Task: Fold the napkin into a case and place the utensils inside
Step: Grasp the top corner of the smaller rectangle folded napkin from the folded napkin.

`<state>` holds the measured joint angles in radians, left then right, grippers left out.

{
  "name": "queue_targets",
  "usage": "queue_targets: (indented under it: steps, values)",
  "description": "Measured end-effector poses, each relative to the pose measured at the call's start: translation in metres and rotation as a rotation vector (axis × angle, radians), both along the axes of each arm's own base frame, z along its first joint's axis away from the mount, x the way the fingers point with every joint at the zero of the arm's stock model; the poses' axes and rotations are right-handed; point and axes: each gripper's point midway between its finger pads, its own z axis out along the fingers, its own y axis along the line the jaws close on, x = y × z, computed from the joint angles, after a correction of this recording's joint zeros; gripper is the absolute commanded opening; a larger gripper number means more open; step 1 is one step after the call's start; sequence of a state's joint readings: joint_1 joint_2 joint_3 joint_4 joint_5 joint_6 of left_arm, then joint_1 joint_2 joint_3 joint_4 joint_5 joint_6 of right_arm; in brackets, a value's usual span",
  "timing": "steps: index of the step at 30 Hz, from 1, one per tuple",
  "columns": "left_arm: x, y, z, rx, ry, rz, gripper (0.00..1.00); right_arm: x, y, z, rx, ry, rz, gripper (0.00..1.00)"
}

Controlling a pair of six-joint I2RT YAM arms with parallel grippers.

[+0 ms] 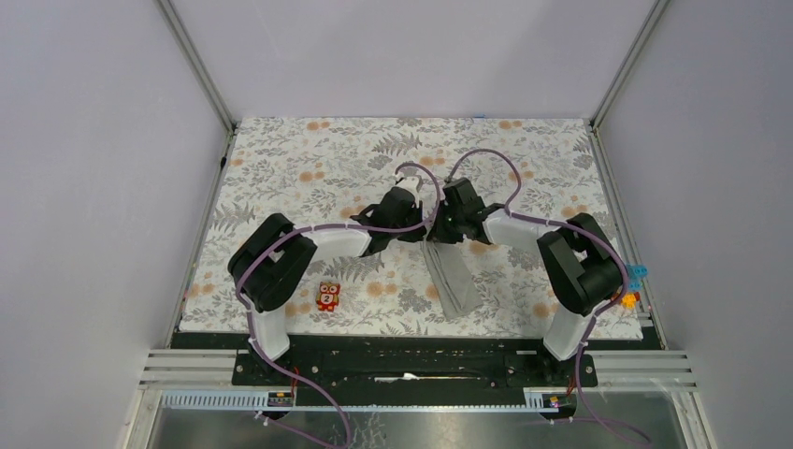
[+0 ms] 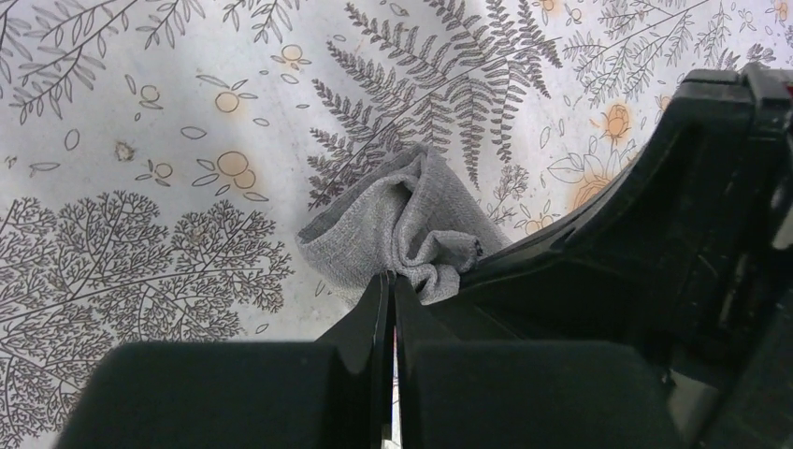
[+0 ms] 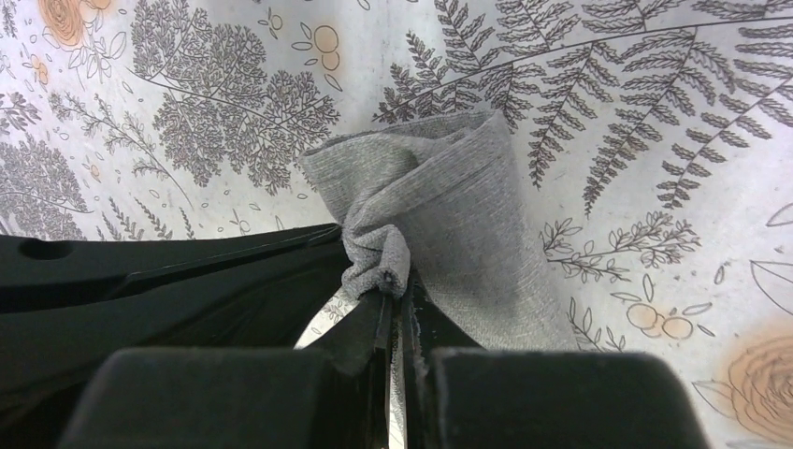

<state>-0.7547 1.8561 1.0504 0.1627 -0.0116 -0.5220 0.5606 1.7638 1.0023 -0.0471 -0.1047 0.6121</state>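
While the left gripper (image 2: 391,279) and right gripper (image 3: 397,295) are clenching the limp napkin (image 1: 454,281), it is bunching, seemingly needing corner holds.

Napkin (image 3: 449,206): grey woven cloth, matt, fine weave visible, soft and crumpled.
Surface (image 1: 309,159): floral-printed cover, smooth, faint sheen in the wrist views.
Left tool (image 2: 391,290), right tool (image 3: 397,299): black plastic, matt bodies, finger edges slightly glossy.
Left arm link (image 1: 341,241): smooth white plastic.
Toy figure (image 1: 328,296): red, plastic-looking.
Frame rail (image 1: 194,61): bare silver metal, dull.
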Motion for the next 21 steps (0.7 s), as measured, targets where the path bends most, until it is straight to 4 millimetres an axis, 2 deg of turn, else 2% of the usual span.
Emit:
queue_targets:
  steps: [2, 4, 7, 12, 17, 21]
  values:
    - [0.000, 0.003, -0.001, -0.007, 0.009, 0.006, 0.00, 0.000, 0.001, -0.005, 0.022, 0.003, 0.003, 0.05]
    - [0.001, 0.006, -0.003, -0.016, 0.024, 0.012, 0.00, -0.001, 0.002, -0.009, 0.044, 0.007, 0.012, 0.19]
    - [0.003, 0.007, -0.003, -0.033, 0.033, 0.017, 0.00, 0.000, 0.002, -0.009, 0.064, -0.008, 0.029, 0.32]
    - [0.002, 0.009, -0.004, -0.048, 0.047, 0.016, 0.00, -0.004, -0.005, 0.000, 0.081, -0.036, 0.051, 0.40]
    - [0.002, 0.008, -0.002, -0.059, 0.049, 0.014, 0.00, 0.000, -0.005, 0.016, 0.103, -0.084, 0.078, 0.45]
    - [0.002, 0.007, -0.002, -0.063, 0.051, 0.013, 0.00, 0.000, -0.005, 0.016, 0.101, -0.091, 0.092, 0.46]
